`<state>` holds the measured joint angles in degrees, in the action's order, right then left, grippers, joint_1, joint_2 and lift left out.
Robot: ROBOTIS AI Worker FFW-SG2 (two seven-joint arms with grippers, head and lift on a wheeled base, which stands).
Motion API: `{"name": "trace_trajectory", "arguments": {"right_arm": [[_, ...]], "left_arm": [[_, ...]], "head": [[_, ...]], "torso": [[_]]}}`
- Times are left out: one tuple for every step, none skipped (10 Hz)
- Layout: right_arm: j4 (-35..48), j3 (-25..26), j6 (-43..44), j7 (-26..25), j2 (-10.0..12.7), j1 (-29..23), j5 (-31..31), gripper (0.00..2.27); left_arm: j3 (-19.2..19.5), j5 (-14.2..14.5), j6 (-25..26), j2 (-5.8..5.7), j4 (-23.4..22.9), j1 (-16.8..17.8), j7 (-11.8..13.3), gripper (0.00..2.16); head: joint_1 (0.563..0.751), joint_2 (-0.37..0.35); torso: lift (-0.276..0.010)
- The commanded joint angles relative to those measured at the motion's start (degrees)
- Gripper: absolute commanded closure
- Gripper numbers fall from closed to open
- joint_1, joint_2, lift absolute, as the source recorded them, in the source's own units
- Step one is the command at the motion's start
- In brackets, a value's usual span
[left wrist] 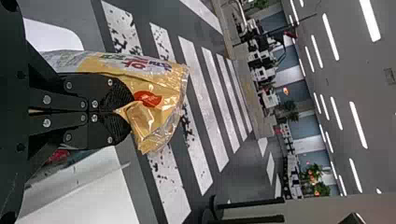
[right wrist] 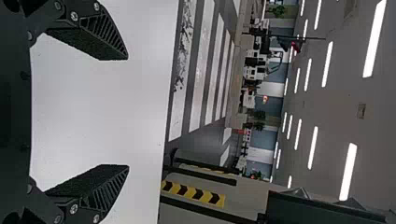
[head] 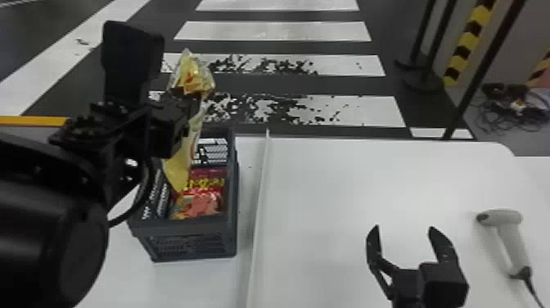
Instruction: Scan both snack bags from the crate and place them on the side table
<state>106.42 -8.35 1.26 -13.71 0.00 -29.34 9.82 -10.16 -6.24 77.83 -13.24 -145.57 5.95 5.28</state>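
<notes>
Above the dark grey crate point(head: 192, 241), my left gripper point(head: 184, 96) holds a yellow snack bag point(head: 178, 168) that hangs down over the crate's contents. In the left wrist view, the left gripper point(left wrist: 112, 112) is shut on a pinched fold of the yellow bag point(left wrist: 159, 88). A red snack bag point(head: 202, 196) lies inside the crate. My right gripper point(head: 403, 241) stands open over the white table, left of the grey-white scanner point(head: 505, 237); the right wrist view has the right gripper point(right wrist: 126, 112) with its fingers wide apart and nothing between them.
A thin raised white divider point(head: 258, 204) runs between the crate and the white table point(head: 339, 184) on the right. The scanner's cable trails off toward the front edge. Dark posts and a striped yellow-black pole point(head: 466, 45) stand beyond the table.
</notes>
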Motion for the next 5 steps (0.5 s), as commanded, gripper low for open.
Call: {"name": "trace_trajectory", "arguments": {"right_arm": [[0.3, 0.3, -0.2, 0.0, 0.1, -0.4, 0.5, 0.17], [0.3, 0.4, 0.0, 0.0, 0.1, -0.5, 0.6, 0.17], [0.3, 0.8, 0.0, 0.0, 0.1, -0.5, 0.6, 0.17], [0.3, 1.1, 0.0, -0.1, 0.1, -0.5, 0.6, 0.17], [0.3, 1.2, 0.0, -0.2, 0.1, -0.5, 0.6, 0.17]], "left_arm": [[-2.0, 3.9, 0.0, 2.43, 0.8, 1.9, -1.0, 2.14], [-3.5, 5.4, 0.0, 4.1, 1.3, 2.8, -1.5, 2.14], [-4.5, 7.1, 0.0, 5.15, 1.3, 3.4, -1.9, 2.14], [-4.6, 10.3, 0.2, 6.29, 1.3, 3.5, -2.2, 2.14], [-5.0, 12.2, 0.7, 6.91, 1.2, 3.5, -2.5, 2.14]], "head": [[0.695, 0.025], [0.695, 0.008], [0.695, -0.028], [0.695, -0.064], [0.695, -0.097]], "torso": [[-0.095], [-0.095], [-0.095], [-0.095], [-0.095]]}}
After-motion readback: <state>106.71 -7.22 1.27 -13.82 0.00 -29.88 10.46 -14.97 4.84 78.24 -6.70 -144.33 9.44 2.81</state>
